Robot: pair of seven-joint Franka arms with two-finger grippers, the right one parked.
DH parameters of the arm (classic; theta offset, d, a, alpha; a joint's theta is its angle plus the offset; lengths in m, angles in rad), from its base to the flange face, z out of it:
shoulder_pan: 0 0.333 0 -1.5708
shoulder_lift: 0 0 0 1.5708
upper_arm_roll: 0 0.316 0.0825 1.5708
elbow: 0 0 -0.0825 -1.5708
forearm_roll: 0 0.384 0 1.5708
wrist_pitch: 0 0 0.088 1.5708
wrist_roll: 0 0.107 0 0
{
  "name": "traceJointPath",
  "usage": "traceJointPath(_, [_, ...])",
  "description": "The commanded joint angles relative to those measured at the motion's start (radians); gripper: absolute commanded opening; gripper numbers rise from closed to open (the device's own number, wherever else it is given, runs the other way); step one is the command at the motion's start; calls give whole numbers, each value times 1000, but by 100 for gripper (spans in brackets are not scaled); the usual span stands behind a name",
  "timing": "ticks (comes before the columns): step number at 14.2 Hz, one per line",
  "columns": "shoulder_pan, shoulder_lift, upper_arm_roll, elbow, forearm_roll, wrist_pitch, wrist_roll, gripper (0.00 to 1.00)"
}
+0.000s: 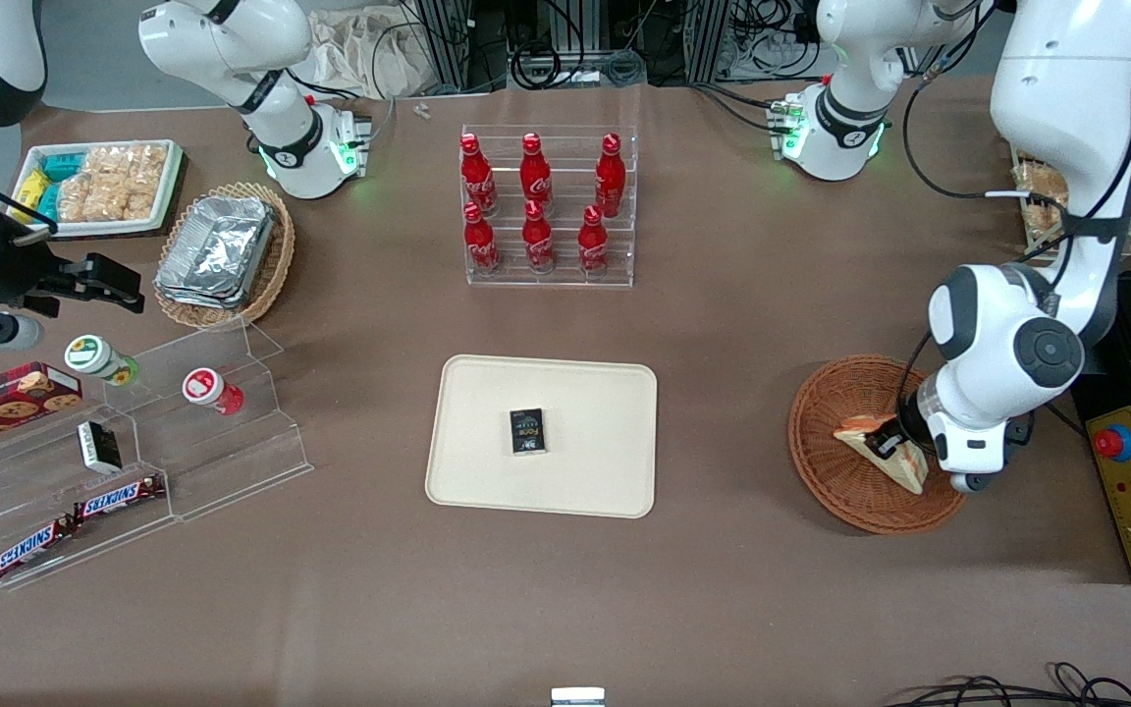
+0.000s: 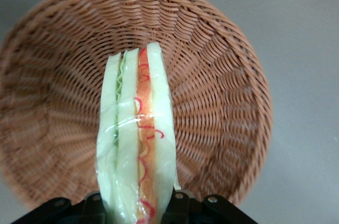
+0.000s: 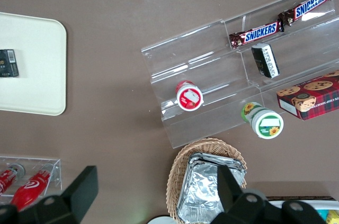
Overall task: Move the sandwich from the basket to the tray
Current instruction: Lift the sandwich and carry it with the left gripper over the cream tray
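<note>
1. From the front, the gripper [image 1: 894, 444] was down inside the basket [image 1: 826, 412] toward the working arm's end, on the sandwich [image 1: 904, 462]. Bare tabletop [image 1: 723, 393] lay open between basket and tray [image 1: 575, 393], which carried only a small black box [image 1: 527, 431].
2. The left wrist camera showed what the front hid: fingers [image 2: 177, 205] clenched on the sandwich [image 2: 139, 139], filling edge facing the lens, basket rim [image 2: 254, 81] around it.
3. The right wrist camera caught the tray's corner [image 3: 42, 65] and a clear stepped stand [image 3: 212, 65].

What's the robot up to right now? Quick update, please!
Gripper shut on clear-wrapped triangular sandwich, over round reddish-brown wicker basket. Cream rectangular tray holds small black box.
</note>
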Motion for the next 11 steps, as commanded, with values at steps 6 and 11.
traceJointPath(6, [-18, -36, -82, 423, 15, -534, 108, 0])
traceJointPath(11, [-68, 7, -198, 506, 15, -554, 118, 0])
